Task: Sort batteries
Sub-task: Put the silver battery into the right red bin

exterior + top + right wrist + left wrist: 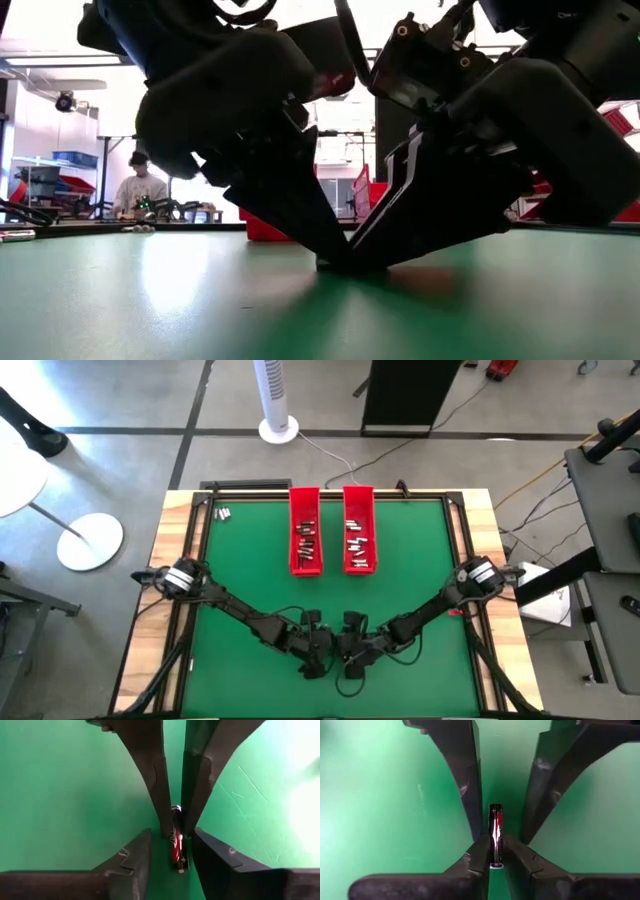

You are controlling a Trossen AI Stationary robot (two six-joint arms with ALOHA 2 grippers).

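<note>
Handing over one battery (495, 836) low on the desk (250, 575), near edge: left gripper (495, 851) jaws were clamped on it, right gripper (170, 851) jaws straddled it, contact untold. Release was best delayed until right closed.

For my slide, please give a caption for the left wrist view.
Both arms' fingers meet around one red-and-black battery on the green table.

Two long red rectangular plastic trays (306, 530) (359, 528) hold many small cylindrical batteries, too small to count; one black-and-red cylindrical battery (495, 835) sits between two grippers' fingertips.
</note>
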